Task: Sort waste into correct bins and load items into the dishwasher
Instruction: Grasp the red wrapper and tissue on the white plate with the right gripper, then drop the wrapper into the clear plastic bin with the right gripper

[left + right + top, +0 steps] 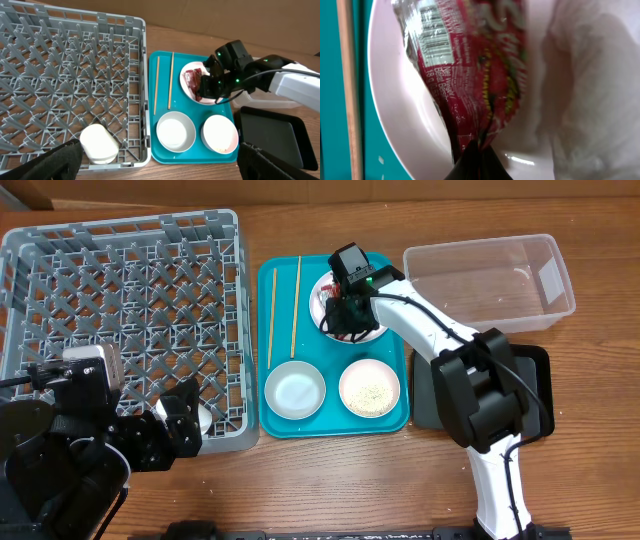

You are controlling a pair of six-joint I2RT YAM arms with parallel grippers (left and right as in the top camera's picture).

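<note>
We see the rack (120, 320) filling the table's left side, with a white cup (99, 144) lying in its near right corner. Just right of it sits the teal tray (400, 420), and beyond that the clear tub (490, 280) at the far right with the black tray (535, 360) in front of it, partly under our right arm.

On the teal tray, two chopsticks (283, 305) lie side by side along the left edge. A plate (395, 125) at the back holds the red wrapper (470, 75). In front stand a bowl (295, 390) and a dish of rice grains (369, 390).

Our right gripper (345, 315) is down on the plate, its fingertips pinched on the wrapper's lower end. Our left gripper (180, 425) hangs by the rack's near right corner; its jaws are wide apart.
</note>
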